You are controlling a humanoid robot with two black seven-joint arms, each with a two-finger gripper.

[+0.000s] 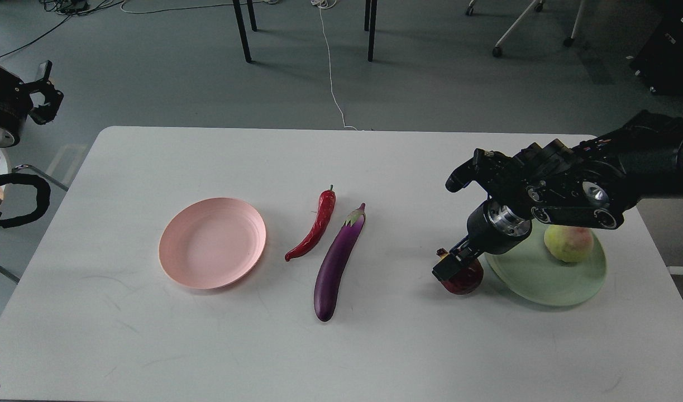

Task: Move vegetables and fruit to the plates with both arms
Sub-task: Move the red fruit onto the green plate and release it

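The dark red pomegranate lies on the table just left of the pale green plate. My right gripper reaches down onto it, one finger over its left side, jaws apart; the other finger is hidden. The yellow-green fruit lies on the green plate, partly behind my right wrist. The red chili and the purple eggplant lie side by side at the table's middle. The pink plate is to their left and holds nothing. My left gripper is open and raised off the table's far left.
The white table ends close to the green plate's right side. Beyond its far edge are table legs, a white cable on the floor, and chair bases at the top right.
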